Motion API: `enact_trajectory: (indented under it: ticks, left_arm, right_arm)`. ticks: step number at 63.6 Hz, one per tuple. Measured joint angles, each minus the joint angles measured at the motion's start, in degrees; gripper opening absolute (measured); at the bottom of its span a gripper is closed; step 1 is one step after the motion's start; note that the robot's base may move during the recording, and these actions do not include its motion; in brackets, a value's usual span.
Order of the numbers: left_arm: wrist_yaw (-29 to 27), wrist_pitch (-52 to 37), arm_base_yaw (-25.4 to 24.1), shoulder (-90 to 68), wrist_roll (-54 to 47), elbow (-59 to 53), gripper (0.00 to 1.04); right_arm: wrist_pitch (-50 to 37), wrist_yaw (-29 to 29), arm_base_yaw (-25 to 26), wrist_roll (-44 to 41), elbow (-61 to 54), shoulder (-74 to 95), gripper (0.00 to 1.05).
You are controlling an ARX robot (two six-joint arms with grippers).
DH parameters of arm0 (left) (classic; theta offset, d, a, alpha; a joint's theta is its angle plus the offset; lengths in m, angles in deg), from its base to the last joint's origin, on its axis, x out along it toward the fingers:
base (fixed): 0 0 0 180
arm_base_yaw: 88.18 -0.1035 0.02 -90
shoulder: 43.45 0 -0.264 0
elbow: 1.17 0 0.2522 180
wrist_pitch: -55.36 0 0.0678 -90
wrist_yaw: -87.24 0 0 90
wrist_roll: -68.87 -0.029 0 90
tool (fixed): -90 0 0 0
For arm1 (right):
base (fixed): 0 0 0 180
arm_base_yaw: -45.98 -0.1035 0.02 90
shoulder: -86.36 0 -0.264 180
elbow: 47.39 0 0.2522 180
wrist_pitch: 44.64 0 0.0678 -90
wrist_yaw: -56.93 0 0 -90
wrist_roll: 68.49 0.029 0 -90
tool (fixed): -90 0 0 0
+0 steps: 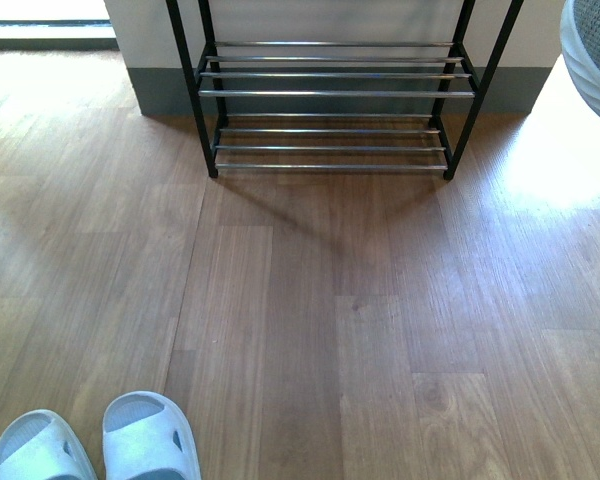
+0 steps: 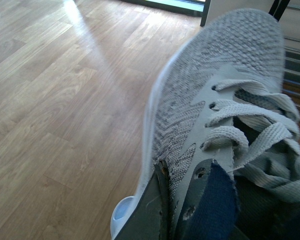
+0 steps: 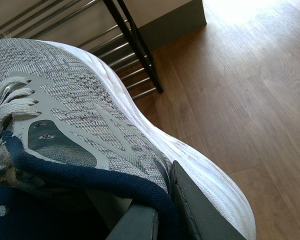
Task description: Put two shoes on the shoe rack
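Nearest, at the near left corner of the floor (image 1: 380,330), a pair of pale sandals (image 1: 95,445) sits side by side, untouched. Above the boards both arms are loaded. The left gripper (image 2: 175,220) is clenched on the collar wall of the left-hand sneaker (image 2: 210,85), with one finger (image 2: 147,215) down its outer side. The right gripper (image 3: 162,220) pinches the navy collar of the right-hand sneaker (image 3: 80,85) from inside and out. Both shoes are off the floor, toes toward the rack. I'd judge them light but soft. The knit upper gives under a pinch, so the padded collar near the heel is the sensible hold, though a shoe may sag or swing from it. The foam sole looks like the only stiff part, and the loose laces (image 2: 250,125) could snag. Farthest, at the floor's far edge, the shoe rack (image 1: 330,93) shows two tiers holding nothing. Its bars are thin, so a sole should bridge several.
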Motion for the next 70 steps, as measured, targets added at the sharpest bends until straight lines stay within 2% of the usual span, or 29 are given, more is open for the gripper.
enact_trajectory:
  ticks: [70]
  left_arm:
    - [0.5, 0.0, 0.3, 0.0, 0.0, 0.0, 0.02]
  right_arm:
    - [0.0, 0.3, 0.1, 0.0, 0.0, -0.2, 0.04]
